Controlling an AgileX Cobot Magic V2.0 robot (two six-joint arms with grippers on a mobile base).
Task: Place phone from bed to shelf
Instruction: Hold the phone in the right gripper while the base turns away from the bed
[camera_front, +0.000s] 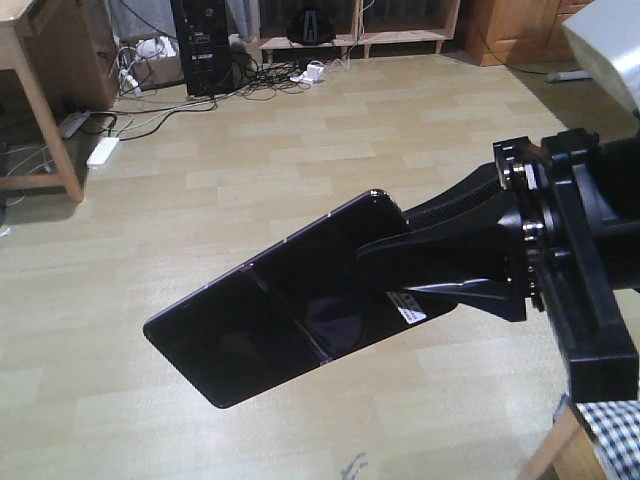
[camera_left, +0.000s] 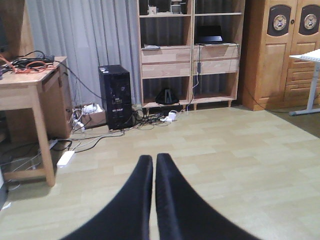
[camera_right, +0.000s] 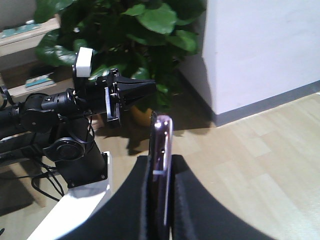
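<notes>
The phone (camera_front: 280, 310) is a glossy black slab with a middle crease and a white sticker. It hangs tilted in the air above the floor, with my right gripper (camera_front: 385, 272) shut on its right end. In the right wrist view the phone (camera_right: 161, 140) stands edge-on, pinkish, clamped between the black fingers (camera_right: 187, 200). My left gripper (camera_left: 154, 165) is shut with nothing in it and points across the floor at the pale wood shelf (camera_left: 190, 52) by the far wall. A corner of the gingham bed (camera_front: 612, 432) shows at the lower right.
A wooden desk (camera_left: 30, 85) stands at the left with cables and a power strip (camera_left: 65, 158) under it. A black computer tower (camera_left: 116, 97) sits beside the shelving. A brown wardrobe (camera_left: 277, 50) is at the right. A leafy plant (camera_right: 145, 30) and my left arm (camera_right: 65, 115) fill the right wrist view.
</notes>
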